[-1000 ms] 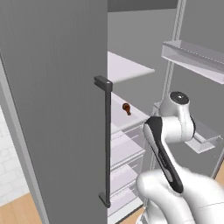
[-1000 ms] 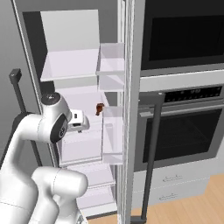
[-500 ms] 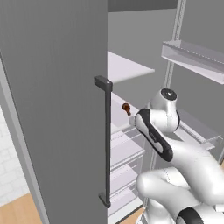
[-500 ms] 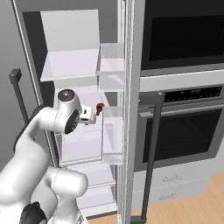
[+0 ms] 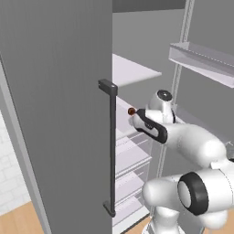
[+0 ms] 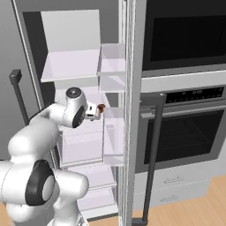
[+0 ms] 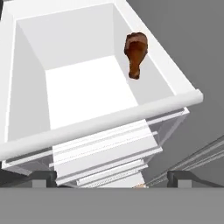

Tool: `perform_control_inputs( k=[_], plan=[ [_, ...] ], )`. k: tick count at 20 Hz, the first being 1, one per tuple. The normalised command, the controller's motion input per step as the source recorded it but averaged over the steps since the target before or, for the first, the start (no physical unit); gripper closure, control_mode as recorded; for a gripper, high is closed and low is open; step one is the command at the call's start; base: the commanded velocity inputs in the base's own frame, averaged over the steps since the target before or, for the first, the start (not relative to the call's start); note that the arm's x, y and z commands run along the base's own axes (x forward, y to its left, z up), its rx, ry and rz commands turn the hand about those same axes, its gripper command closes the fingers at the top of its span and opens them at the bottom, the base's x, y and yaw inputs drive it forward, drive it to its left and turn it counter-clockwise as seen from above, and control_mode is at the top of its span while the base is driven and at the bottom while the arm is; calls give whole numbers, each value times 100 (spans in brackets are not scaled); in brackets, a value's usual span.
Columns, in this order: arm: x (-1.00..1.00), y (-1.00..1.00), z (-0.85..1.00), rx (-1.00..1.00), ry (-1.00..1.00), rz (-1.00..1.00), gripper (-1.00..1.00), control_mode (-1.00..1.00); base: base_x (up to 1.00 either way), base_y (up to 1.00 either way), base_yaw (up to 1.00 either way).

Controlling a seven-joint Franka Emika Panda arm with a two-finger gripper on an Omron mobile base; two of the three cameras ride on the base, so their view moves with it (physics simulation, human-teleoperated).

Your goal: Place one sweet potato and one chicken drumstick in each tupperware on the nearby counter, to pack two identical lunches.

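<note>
Your gripper (image 7: pixel 109 186) is spread to its widest and has hold of nothing; the two finger tips (image 7: pixel 43 179) sit low in the hand view with bare shelf between them. The drumstick (image 7: pixel 135 53) lies on a white fridge shelf (image 7: pixel 87 87), at its far right corner in the hand view, close against the right wall, fat end farther from you and the thin bone end pointing back toward the shelf's front lip. From the base views it shows as a small brown dab just beyond the hand (image 6: pixel 101 107) (image 5: pixel 131 111), near but not touching. Expect it to be light and stiff, so lifting is no strain, but the glossy skin looks slippery and the club shape tapers, so a pinch on the thin end may let it squirt out or swing. You would do better to close across the thick meaty part, just below the bulge, with the jaws set crosswise to its length. The right wall is the worry: one finger has to fit between meat and wall, and I cannot tell whether there is a gap. If there is none, come in from above and nearer the middle, or nudge it leftward first. The other drumstick, the sweet potatoes and the tupperware are elsewhere.
</note>
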Motion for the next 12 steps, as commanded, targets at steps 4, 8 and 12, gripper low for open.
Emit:
perform_control_inputs(
  k=[4, 8, 12],
  plan=[
    [63, 6, -16, -4, 0, -4, -100, -100, 0, 0, 0],
    [56, 0, -16, -1, 0, -3, -100, -100, 0, 0, 0],
    [58, 0, -18, 0, 0, -1, -100, -100, 0, 0, 0]
  ],
)
